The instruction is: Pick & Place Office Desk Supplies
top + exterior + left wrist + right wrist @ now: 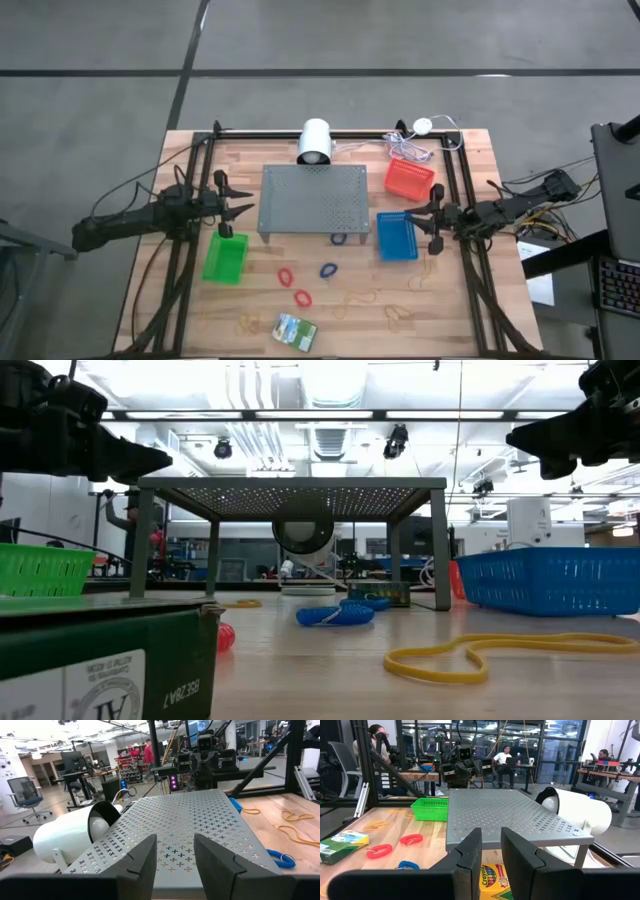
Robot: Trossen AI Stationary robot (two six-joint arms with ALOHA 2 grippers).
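The left gripper [240,208], fingers apart and empty, hovers just beside the grey perforated metal stand [312,203], above the green plastic mesh basket [226,259]. Across the stand, the right gripper [428,217] hovers over the blue plastic mesh basket [396,237], fingers parted by a narrow gap and empty.

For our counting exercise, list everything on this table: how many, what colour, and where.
stand: one, grey, centre back
lamp: one, white, behind the stand
green basket: one, left
red basket: one, right back
blue basket: one, right
red bands: two, in front of the stand
blue bands: two, one at the stand's front edge
rubber bands: several, tan, front right
crayon box: green-yellow, front edge
second crayon box: yellow, under the stand
left gripper: open, left of the stand
right gripper: open, beside the blue basket
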